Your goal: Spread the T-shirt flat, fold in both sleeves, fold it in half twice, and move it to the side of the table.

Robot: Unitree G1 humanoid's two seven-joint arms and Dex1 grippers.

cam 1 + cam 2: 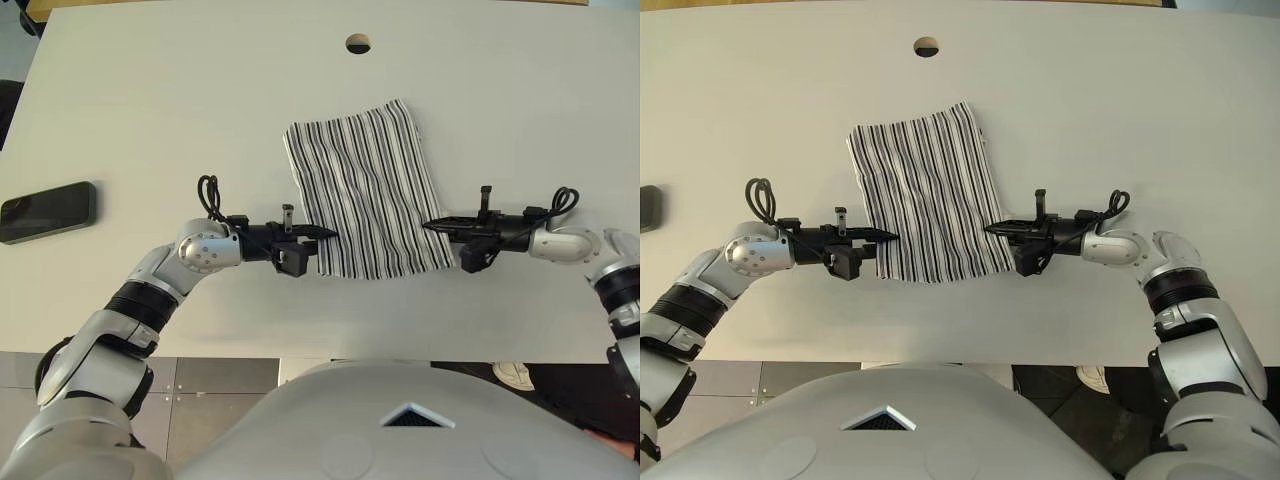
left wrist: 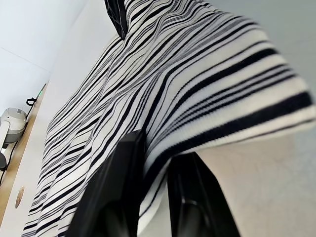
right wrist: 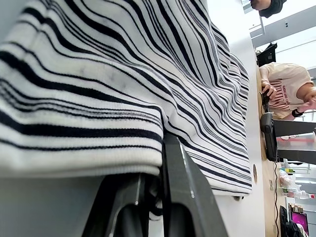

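Item 1. Left gripper [image 1: 327,234]: jaws narrow, pinching the striped cloth. In the left wrist view the hem runs down between the two black fingers. It grips the T-shirt's near left corner, with the arm stretching away from the shirt to the left.

Item 2. Right gripper [image 1: 431,225]: jaws narrow, closed on the cloth edge. In the right wrist view the folded hem sits against the inner finger. It grips the T-shirt's right edge close to the near corner, with the arm stretching away to the right.

Item 3. T-shirt [image 1: 365,195]: black-and-white stripes, folded to a rough rectangle. It lies flat on the table between the two grippers, slightly skewed, with its stripes running from the near edge to the far edge.

Item 4. Table [image 1: 150,110]: white top, under the T-shirt on all sides.

Item 5. Cable hole [image 1: 358,43]: round, in the table top, beyond the T-shirt's far edge.

Item 6. Phone [image 1: 47,211]: dark and lying flat, well apart from the T-shirt on its left.
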